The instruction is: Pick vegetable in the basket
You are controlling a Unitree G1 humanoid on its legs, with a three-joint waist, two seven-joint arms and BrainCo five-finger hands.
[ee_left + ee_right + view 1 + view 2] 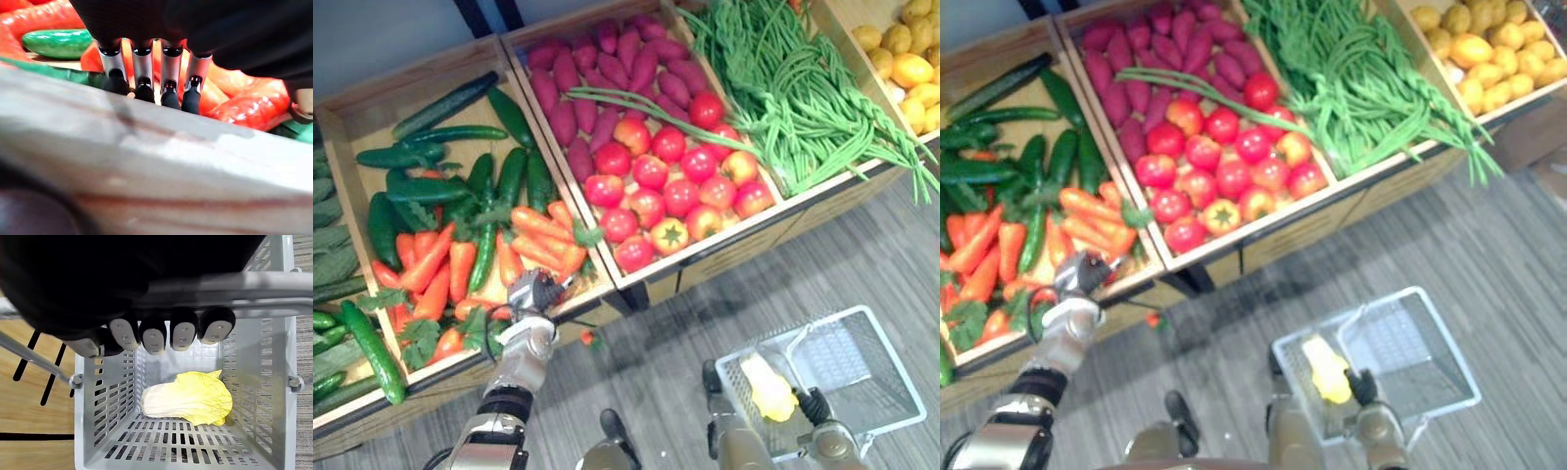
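Note:
Orange carrots (538, 235) lie with cucumbers (431, 157) in the left wooden crate. My left hand (533, 294) reaches over that crate's front board (146, 147), open, its straight fingers (142, 73) pointing at a carrot (249, 105) just beyond their tips, holding nothing. A grey plastic basket (891, 362) hangs low on the right above the floor. My right hand (154, 335) is shut on its handle (274, 284). A yellow-white cabbage (190, 399) lies on the basket's bottom.
The middle crate holds tomatoes (666, 186) and purple sweet potatoes (607, 69). Further right are long green beans (793, 88) and yellow fruit (911, 69). A small red piece (587, 338) lies on the grey floor below the crates.

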